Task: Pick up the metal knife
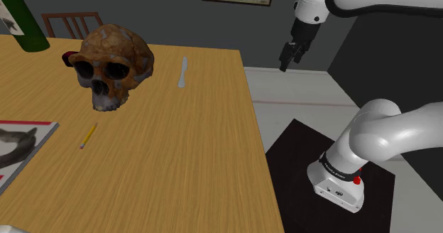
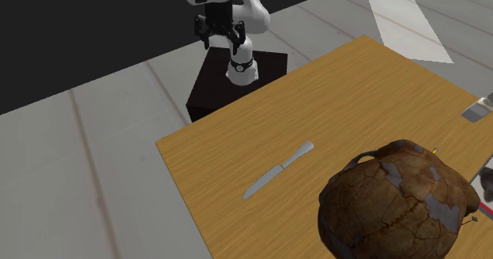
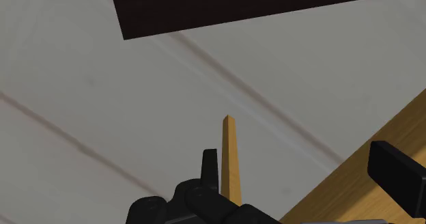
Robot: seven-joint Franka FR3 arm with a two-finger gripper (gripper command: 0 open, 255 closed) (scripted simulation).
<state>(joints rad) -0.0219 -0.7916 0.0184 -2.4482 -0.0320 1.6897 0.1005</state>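
grey knife (image 1: pixel 182 73), flat on table (image 1: pixel 177 160)

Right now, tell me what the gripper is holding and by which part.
Nothing is held. The gripper hangs open in the air beyond the table's edge, well apart from the knife, which lies flat on the tabletop.

Here I've got a light wooden table (image 1: pixel 184 168), slim silvery-grey table knife (image 1: pixel 182 73) lying flat toward its far edge, big brown cracked skull (image 1: pixel 113 64) near it, short yellow pencil (image 1: pixel 87 136) closer in, red-edged magazine (image 1: pixel 18 143) at the shoulder view's left edge
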